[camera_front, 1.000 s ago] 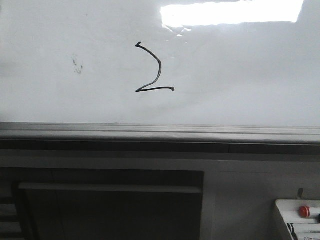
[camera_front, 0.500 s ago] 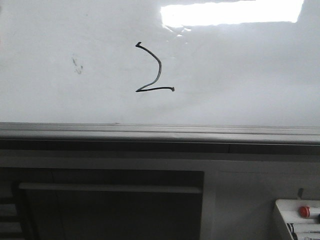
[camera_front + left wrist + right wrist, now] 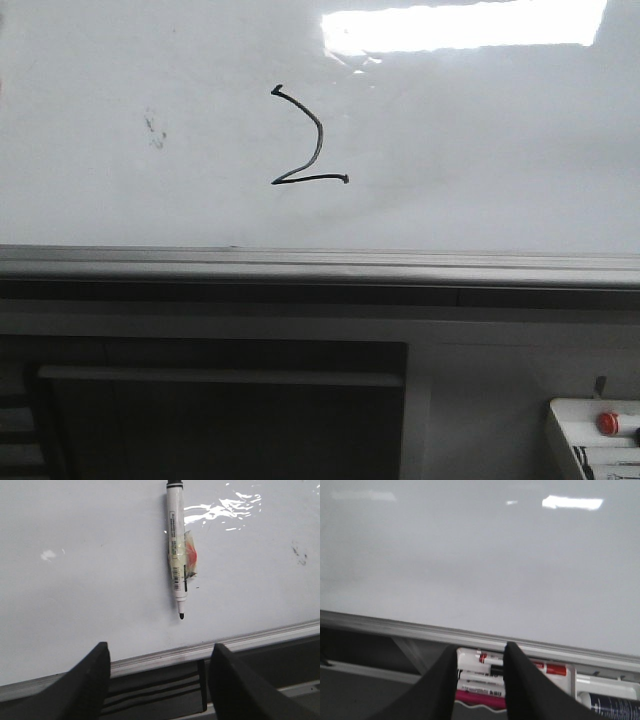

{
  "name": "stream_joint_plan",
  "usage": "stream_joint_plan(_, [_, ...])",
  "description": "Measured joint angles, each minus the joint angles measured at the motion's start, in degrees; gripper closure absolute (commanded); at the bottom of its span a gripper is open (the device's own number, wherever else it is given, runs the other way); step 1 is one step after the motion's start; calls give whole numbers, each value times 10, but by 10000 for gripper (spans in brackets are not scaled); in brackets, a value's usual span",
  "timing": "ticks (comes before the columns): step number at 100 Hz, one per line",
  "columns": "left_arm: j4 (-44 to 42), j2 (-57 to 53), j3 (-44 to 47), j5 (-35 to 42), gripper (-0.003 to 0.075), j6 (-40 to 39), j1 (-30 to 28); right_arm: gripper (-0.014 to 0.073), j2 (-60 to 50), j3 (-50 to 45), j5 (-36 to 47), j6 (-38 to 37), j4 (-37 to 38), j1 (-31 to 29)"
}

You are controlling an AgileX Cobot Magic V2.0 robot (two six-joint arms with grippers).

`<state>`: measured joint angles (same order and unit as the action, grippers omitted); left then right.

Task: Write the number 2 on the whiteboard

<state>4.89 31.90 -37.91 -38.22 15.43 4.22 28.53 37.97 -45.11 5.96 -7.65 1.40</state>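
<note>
While we look forward over the table, the whiteboard (image 3: 480, 150) fills the upper half of the front view, glossy, with a bright rectangular reflection near its upper right. On it we see the number 2 (image 3: 308, 135), a thin black angular figure with a curved back and a flat base stroke, drawn a little left of the board's middle and well above the grey ledge (image 3: 320, 265) that runs along the board's lower edge. To the left of the figure we make out a few faint dark smudges (image 3: 154, 130). At the lower right corner of that view sits a small white tray (image 3: 570, 420) with markers in it, one with a red cap.

From the left wrist we see our left gripper (image 3: 160, 680) with its two dark fingers (image 3: 85, 685) spread wide apart and nothing between them. Beyond it, a white marker (image 3: 176, 545) lies against the board, its black tip pointing toward the ledge, with a scrap of tape and something red stuck to its barrel. We cannot tell what holds it in place.

From the right wrist we see our right gripper (image 3: 480, 680), its fingers (image 3: 437, 690) parted by a narrow gap and holding nothing. Behind them we see several markers (image 3: 485, 672) lying side by side just below the ledge, some with red caps.
</note>
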Motion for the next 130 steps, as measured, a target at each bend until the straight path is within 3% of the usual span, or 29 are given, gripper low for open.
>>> stream_joint_plan(10, [5,-42,38,39,461,-4,2,433,-57,-38,45,0,6,0])
stream_joint_plan(27, [53,-92,91,114,698,-7,2,664,-151,-77,84,10,12,0])
stream_joint_plan(31, [66,-100,104,139,738,-8,2,665,-166,-83,86,11,13,0])
stream_joint_plan(49, [118,-111,148,219,738,-9,2,666,-211,-101,88,14,12,0])
stream_joint_plan(98, [153,-113,189,222,738,-10,7,666,-213,-123,83,14,11,0])
stream_joint_plan(130, [106,-278,245,235,738,-10,21,666,-213,-123,83,14,11,0])
